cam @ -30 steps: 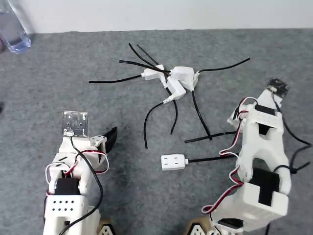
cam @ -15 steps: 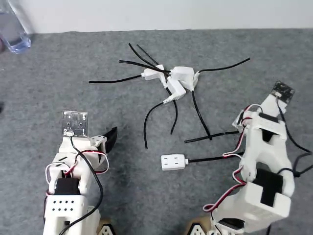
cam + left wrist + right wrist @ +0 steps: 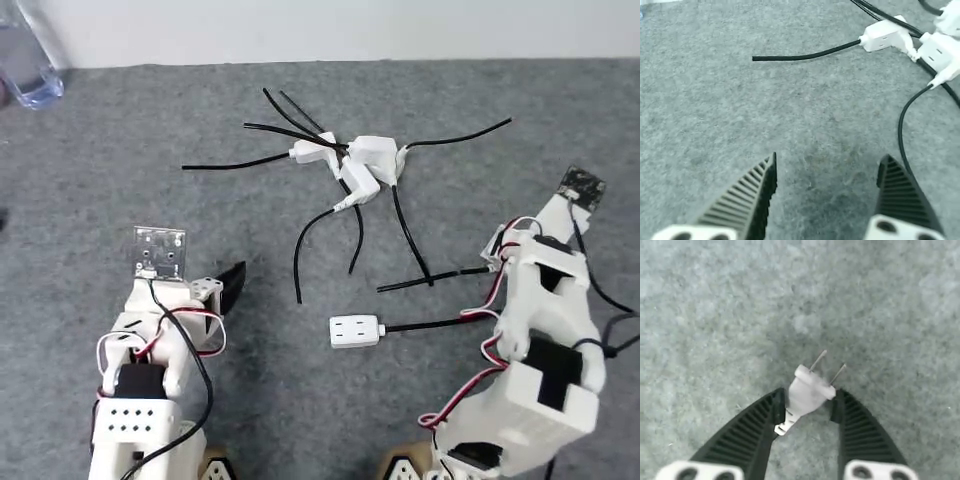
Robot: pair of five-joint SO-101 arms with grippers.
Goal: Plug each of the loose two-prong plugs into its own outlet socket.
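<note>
The right tool (image 3: 810, 394) is closing on a white two-prong plug (image 3: 809, 384), one dark ribbed finger (image 3: 757, 427) on each side; the two metal prongs point away from the tool, toward the grey carpet-like top of the desk (image 3: 120, 180); in the high view the right arm stands at the lower right of the frame.

The left tool (image 3: 829, 162) is spread wide above bare desk, at the lower left of the high view; nothing lies between its fingers (image 3: 752, 200).

A white outlet block (image 3: 355, 330) lies flat at the lower centre of the high view, its dark slots facing up, with a black cord (image 3: 430, 324) running right toward the right arm.

In the upper centre a cluster (image 3: 355, 162) of white plug and outlet pieces lies touching one another, black cords fanning out from it; which piece sits in which socket I cannot tell.

A clear container (image 3: 25, 70) stands at the upper left corner; what is in it I cannot tell.
</note>
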